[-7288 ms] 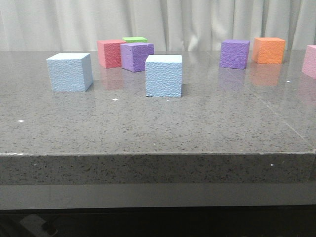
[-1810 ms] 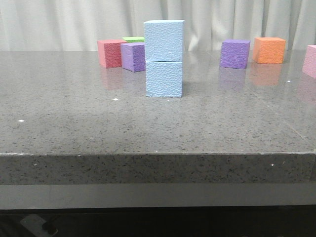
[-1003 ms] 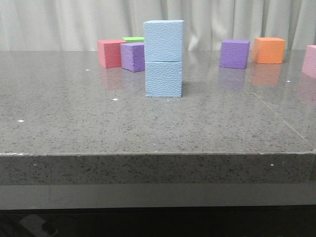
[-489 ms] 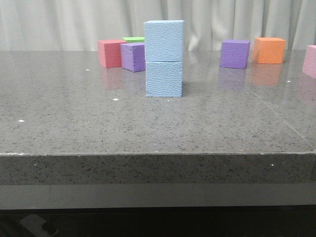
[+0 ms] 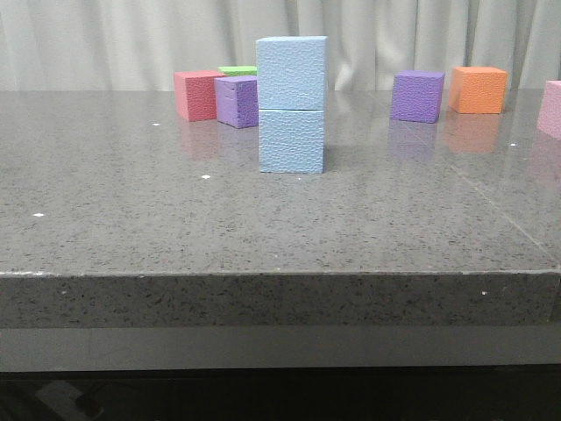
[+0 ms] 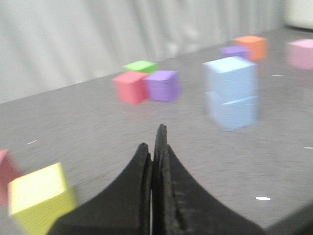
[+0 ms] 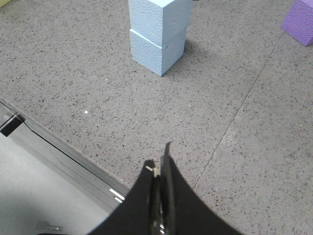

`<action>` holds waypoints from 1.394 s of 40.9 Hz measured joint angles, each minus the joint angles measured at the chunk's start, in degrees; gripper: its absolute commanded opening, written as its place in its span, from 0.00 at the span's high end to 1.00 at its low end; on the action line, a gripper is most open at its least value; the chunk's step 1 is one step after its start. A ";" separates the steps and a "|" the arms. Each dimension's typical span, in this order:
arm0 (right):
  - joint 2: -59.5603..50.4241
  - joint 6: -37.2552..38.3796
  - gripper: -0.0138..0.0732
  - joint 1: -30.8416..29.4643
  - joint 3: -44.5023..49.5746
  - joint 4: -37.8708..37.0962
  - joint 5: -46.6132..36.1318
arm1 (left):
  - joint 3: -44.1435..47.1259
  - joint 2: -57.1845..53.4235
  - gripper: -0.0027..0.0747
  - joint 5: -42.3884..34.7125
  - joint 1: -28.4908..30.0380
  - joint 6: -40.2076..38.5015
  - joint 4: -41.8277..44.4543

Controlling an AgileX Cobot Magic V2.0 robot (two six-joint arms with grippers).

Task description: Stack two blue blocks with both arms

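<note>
Two pale blue blocks stand stacked mid-table: the upper blue block rests squarely on the lower blue block. The stack also shows in the left wrist view and in the right wrist view. No gripper shows in the front view. My left gripper is shut and empty, well back from the stack. My right gripper is shut and empty, over the table's front edge, away from the stack.
Behind the stack stand a red cube, a purple cube and a green cube. At the back right are another purple cube, an orange cube and a pink cube. A yellow cube sits near the left gripper.
The left blue block went from the table onto the other blue block early on. Over the last second the stack has not moved.
</note>
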 measured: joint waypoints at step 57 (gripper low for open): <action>0.00 0.00 0.92 0.00 0.00 0.00 0.13 | 23.84 -13.90 0.99 -19.99 10.79 -15.83 5.45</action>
